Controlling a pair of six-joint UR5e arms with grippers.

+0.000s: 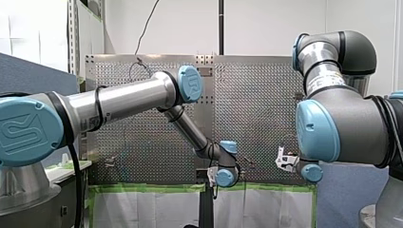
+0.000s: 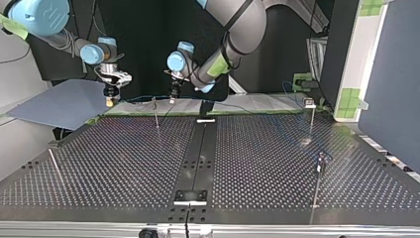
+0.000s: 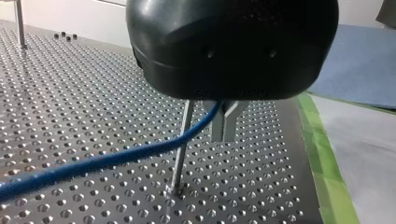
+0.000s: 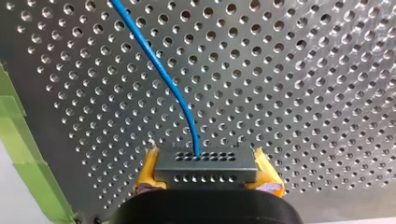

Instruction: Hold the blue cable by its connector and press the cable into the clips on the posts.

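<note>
The middle of the table is wide open, with lots of room to move. Thin posts stand up near its edges. A blue cable stretches over the holes, crossing one post.

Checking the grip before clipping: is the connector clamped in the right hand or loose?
Clamped. The right wrist view shows the dark connector held between the right hand's yellow pads, the blue cable running out ahead.
</note>
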